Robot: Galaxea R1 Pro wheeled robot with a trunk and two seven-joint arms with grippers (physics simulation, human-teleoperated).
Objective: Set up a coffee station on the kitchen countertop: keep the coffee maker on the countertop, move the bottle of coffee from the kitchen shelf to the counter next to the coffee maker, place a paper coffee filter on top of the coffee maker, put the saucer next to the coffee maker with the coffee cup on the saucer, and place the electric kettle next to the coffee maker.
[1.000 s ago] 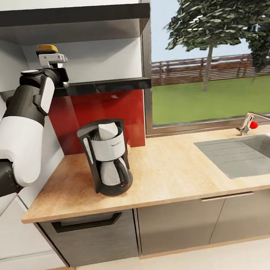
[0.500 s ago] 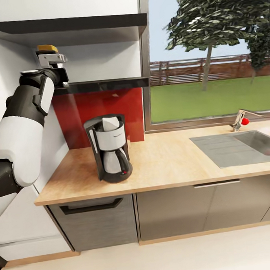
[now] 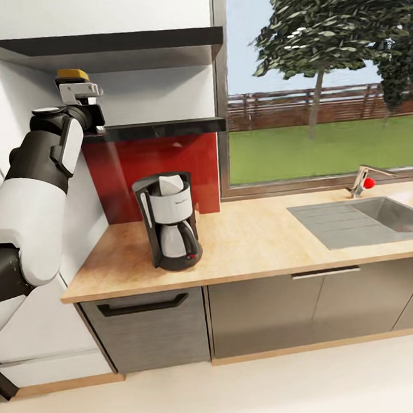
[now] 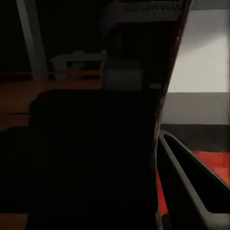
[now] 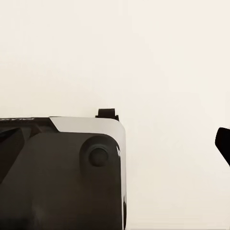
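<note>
Off the kitchen shelf (image 3: 162, 129), golden-lidded bottle of coffee (image 3: 73, 75) held in left gripper (image 3: 84, 92).

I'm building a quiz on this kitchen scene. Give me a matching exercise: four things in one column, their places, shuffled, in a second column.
Things:
1. coffee maker
2. bottle of coffee
3. paper coffee filter
4. sink

Places:
A. in the top of the coffee maker
B. up by the kitchen shelf, at the left hand
C. set into the kitchen countertop, below the window
D. standing on the countertop before the red wall panel

Pairs: 1-D, 2-B, 3-A, 4-C
</note>
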